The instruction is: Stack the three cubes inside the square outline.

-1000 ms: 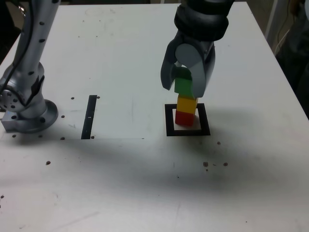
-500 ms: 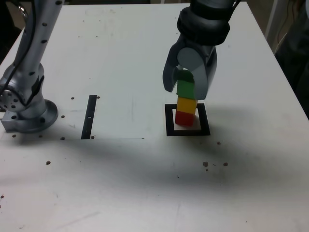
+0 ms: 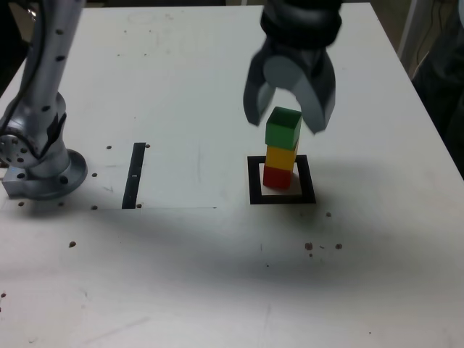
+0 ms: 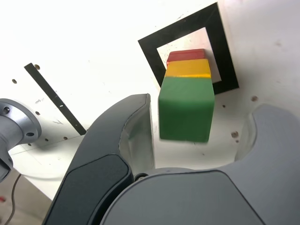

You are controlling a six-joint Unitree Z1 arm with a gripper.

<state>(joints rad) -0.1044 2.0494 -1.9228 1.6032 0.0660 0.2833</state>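
The gripper (image 3: 288, 109) has let go and lifted, jaws apart above the green cube (image 3: 282, 128), which tops yellow (image 3: 280, 157) and red (image 3: 277, 177) inside the square outline (image 3: 281, 196) mid-tabletop; no writing shows.

Three cubes (image 3: 280, 154) stacked in square outline (image 3: 254, 181), toward table's (image 3: 217, 275) right side in exterior view; strip (image 3: 135, 175) well apart left; stack possibly slightly off-centre.

green cube (image 4: 186, 108) matt, plain-faced; gripper (image 3: 290, 101) shell smooth grey plastic, slight sheen; arm base (image 3: 40, 167) brushed metal; table (image 3: 217, 275) white, matt, speckled.
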